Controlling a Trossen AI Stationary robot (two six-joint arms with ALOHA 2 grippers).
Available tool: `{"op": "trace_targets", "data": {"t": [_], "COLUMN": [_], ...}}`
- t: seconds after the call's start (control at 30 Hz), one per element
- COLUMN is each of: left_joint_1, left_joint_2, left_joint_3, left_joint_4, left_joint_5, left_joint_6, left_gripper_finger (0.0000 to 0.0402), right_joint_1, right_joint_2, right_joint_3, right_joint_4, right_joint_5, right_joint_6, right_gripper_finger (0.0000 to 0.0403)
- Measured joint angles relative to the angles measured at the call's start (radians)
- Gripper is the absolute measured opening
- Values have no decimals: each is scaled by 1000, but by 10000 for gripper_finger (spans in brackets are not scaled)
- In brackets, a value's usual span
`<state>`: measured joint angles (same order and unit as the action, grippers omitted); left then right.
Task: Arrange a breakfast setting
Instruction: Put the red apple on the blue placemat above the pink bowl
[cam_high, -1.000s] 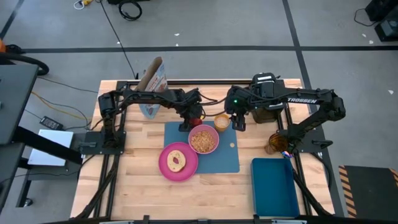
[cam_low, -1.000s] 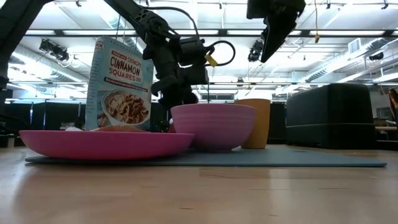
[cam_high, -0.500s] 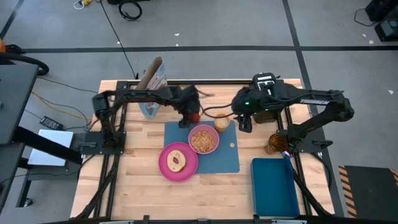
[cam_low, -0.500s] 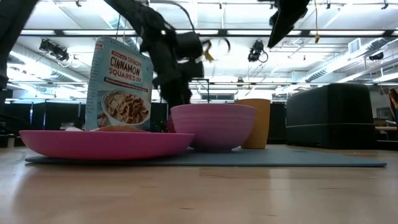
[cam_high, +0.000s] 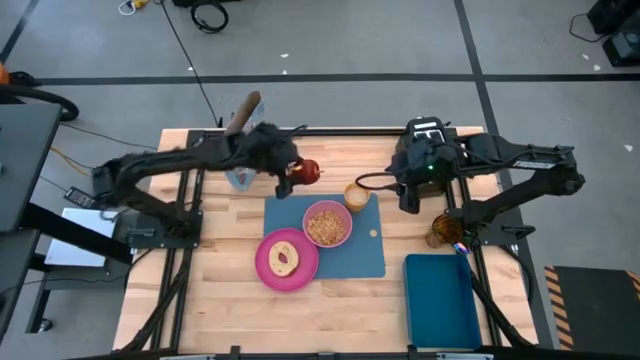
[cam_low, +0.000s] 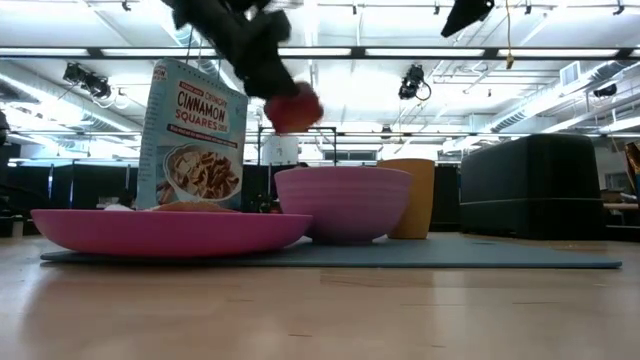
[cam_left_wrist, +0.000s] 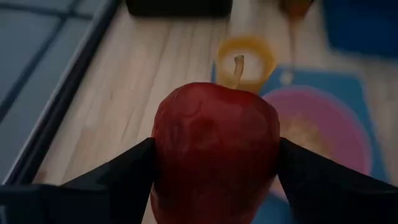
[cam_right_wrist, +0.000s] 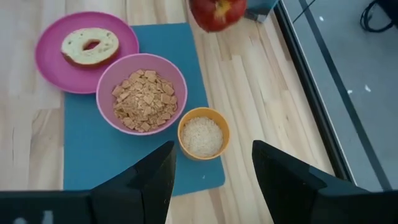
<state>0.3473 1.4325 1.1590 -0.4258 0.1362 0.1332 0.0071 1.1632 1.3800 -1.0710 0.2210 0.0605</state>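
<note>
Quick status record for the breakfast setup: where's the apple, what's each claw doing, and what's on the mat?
apple: red apple held above the table, clear of the surface, near the cereal box
left claw: shut on the apple, fingers on either side
right claw: open, empty, raised above the amber cup
mat: blue mat under plate, bowl and cup
plate: pink plate with bagel on it
bowl: pink bowl filled with cereal squares
cup: amber cup at the mat's corner, pale contents
spoon: not visible
</note>
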Motion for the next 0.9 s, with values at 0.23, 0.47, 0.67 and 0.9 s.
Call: {"op": "trace_targets", "data": {"t": [0.23, 0.47, 0.67, 0.9], "left_joint_1": [-187, -412, -513, -543], "left_joint_2": [-250, -448, -526, -523], "left_joint_3": [-256, -545, -784, -1055], "left_joint_4": [318, 602, 880, 1285], "left_joint_5": [-258, -567, -702, -726], "left_joint_6": [-178, -232, -261, -277], "left_gripper_finger": [303, 303, 303, 303], "right_joint_1": [47, 79, 85, 85], "right_joint_2": [-5, 4, 14, 18], "right_joint_3": [0, -16, -51, -100], "right_joint_4": [2, 61, 109, 188], "right_joint_5": [14, 14, -4, -10], "right_joint_6": [-1, 0, 37, 79], "right_gripper_finger": [220, 220, 220, 220]}}
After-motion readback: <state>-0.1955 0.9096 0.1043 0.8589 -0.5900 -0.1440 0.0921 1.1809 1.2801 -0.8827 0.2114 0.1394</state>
